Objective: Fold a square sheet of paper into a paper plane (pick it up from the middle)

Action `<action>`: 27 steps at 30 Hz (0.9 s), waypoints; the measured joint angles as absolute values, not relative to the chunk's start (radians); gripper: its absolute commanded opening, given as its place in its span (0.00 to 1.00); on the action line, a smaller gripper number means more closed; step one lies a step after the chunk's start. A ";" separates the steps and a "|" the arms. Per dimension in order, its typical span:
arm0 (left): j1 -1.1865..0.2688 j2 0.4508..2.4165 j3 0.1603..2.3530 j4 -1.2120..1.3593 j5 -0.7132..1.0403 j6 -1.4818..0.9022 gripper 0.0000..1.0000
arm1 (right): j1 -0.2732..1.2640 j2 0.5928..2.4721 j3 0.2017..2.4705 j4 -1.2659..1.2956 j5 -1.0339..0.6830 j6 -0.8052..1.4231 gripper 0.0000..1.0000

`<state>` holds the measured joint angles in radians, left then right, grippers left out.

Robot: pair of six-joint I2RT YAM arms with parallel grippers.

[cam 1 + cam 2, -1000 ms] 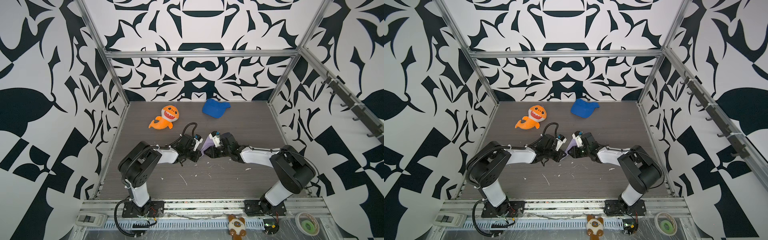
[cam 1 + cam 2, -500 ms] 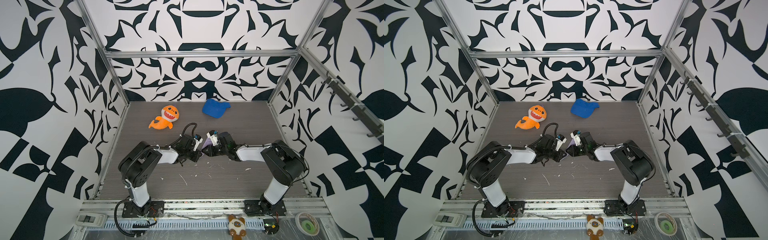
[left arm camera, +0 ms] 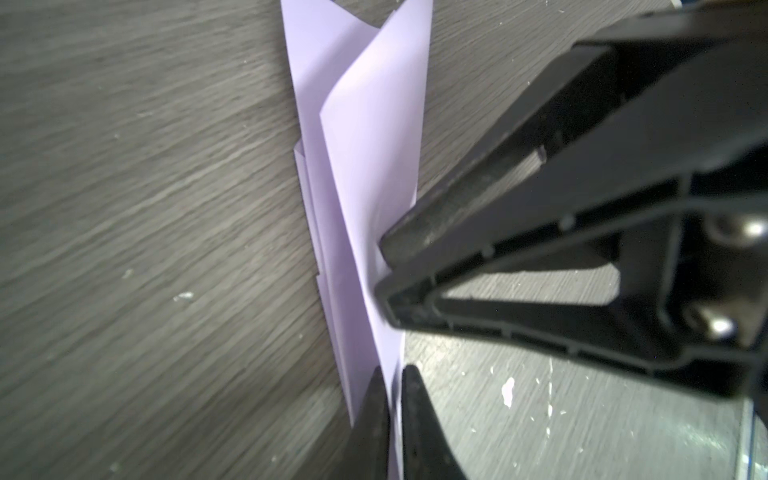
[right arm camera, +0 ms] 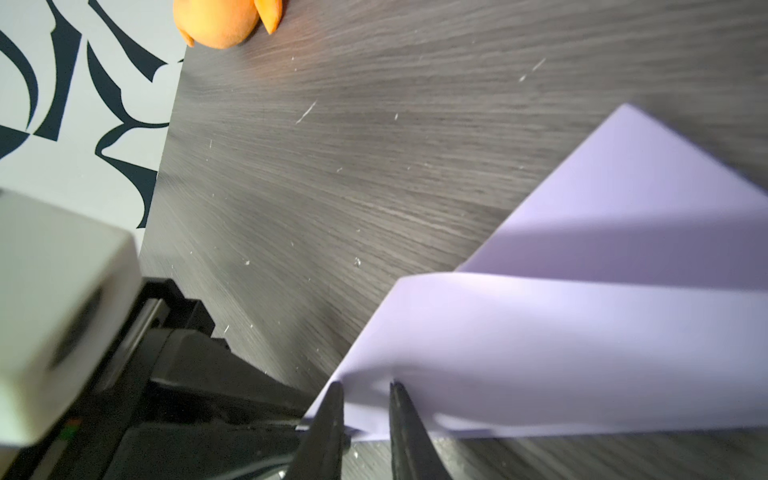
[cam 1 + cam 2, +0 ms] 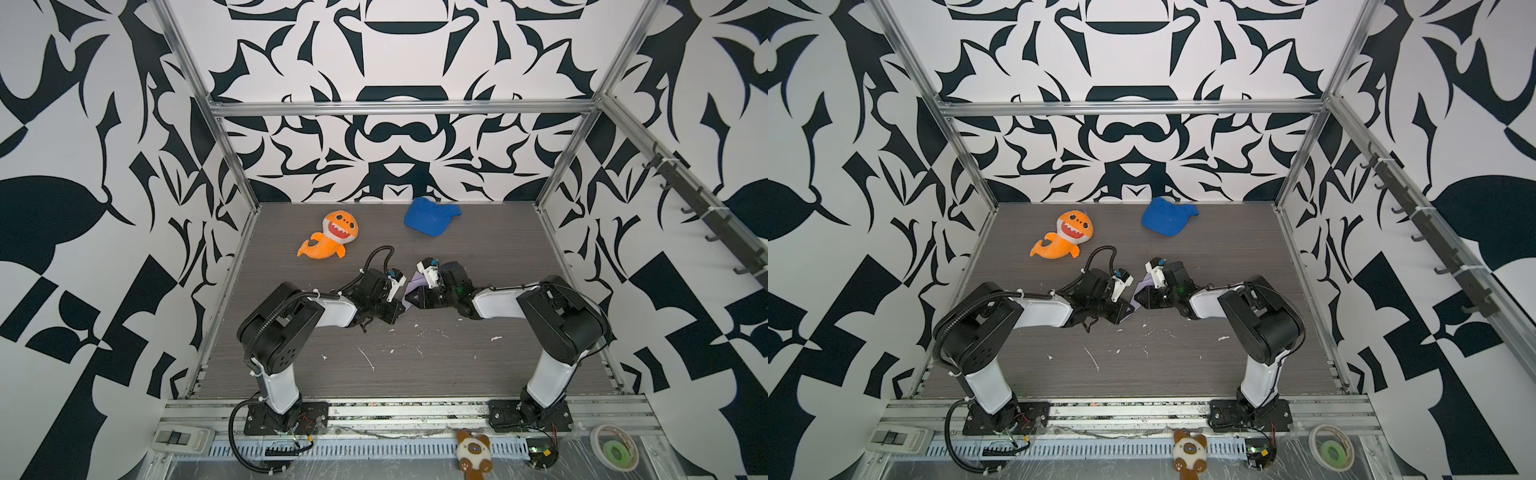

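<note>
**Left arm gripping the paper plane [image 5: 411, 289]**

The left gripper [image 3: 390, 384] is pinching the plane's edge, jaws almost closed; the right gripper [image 4: 363, 392] is pressing against a raised flap, jaws slightly apart; the plane is sitting mid-table [image 5: 415, 365], well apart from the orange shark [image 5: 332, 237] and blue cap [image 5: 430, 216].

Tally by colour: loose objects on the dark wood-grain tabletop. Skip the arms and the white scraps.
Orange: 1 (orange plush shark)
Blue: 1 (blue fabric cap)
Lavender: 1 (pale-lavender folded paper sheet)
Total: 3
</note>
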<state>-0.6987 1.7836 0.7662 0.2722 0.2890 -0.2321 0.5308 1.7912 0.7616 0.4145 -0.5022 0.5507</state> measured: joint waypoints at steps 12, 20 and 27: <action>-0.699 1.784 0.773 0.261 0.288 -0.232 0.14 | 0.521 1.835 0.783 0.414 -0.512 0.556 0.24; -0.699 1.784 0.775 0.257 0.287 -0.232 0.14 | 0.518 1.835 0.783 0.409 -0.509 0.559 0.23; -0.699 1.783 0.781 0.245 0.286 -0.237 0.17 | 0.518 1.848 0.783 0.409 -0.505 0.573 0.22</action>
<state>-0.6987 1.7832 0.7815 0.2451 0.2855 -0.2367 0.5182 1.8477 0.7830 0.4091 -0.5049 0.5728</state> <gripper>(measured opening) 0.166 0.225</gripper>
